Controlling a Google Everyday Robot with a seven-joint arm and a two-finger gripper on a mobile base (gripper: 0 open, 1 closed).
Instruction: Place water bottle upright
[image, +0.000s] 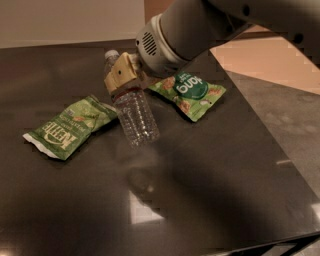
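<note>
Evidently mid-carry, the gripper (121, 80) clenches the water bottle (137, 117) just under its neck, cap above the jaws, base slanting below them over the table (225, 190) (green snack bags (67, 125) lie either side), so next it likely needs tipping vertical, then lowering.

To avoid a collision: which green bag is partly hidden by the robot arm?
The right bag, with the round dark-green logo. The left bag shows fully. The gripper holds the bottle between them.
</note>
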